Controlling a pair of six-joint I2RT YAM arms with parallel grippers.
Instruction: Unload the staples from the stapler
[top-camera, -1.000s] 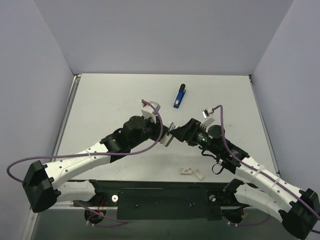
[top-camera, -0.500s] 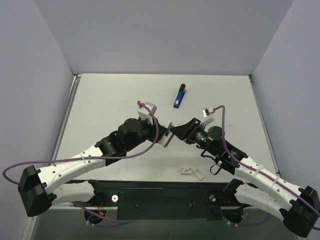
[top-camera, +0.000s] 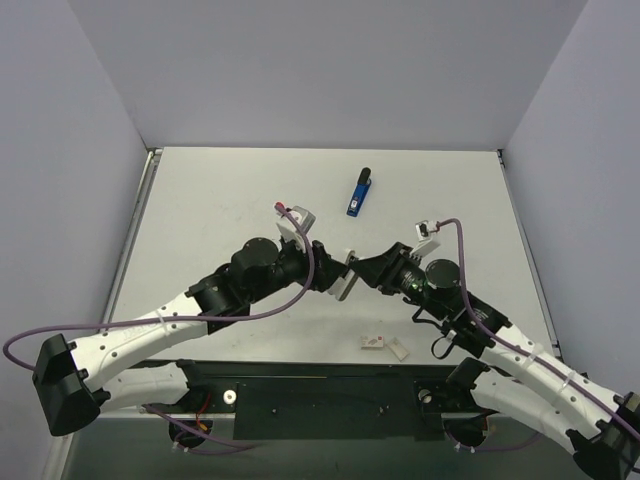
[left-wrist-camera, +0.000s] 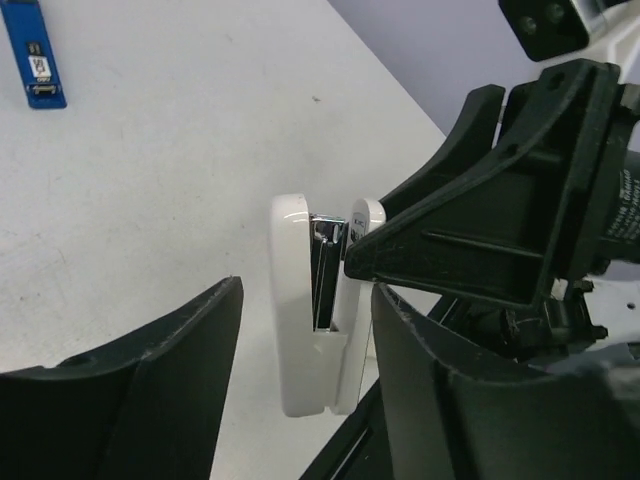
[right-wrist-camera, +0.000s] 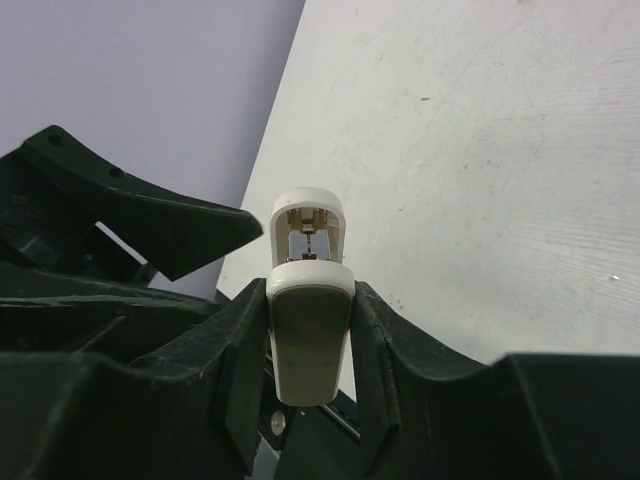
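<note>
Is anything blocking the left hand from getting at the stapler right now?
Nothing visible does. The stapler sits inside the open left hand, with a clear gap on one side, while the right hand grips its other end.

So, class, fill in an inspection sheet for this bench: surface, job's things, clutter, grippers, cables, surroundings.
Surface: white table, faint specks.
Job's things: white stapler held between the arms, metal showing between its white halves; loose staples: nothing seen.
Clutter: blue tool at the far side; two small white pieces near the front edge.
Grippers: right gripper shut on the stapler; left gripper open around it.
Cables: purple cables loop along both arms.
Surroundings: plain grey walls on three sides.
</note>
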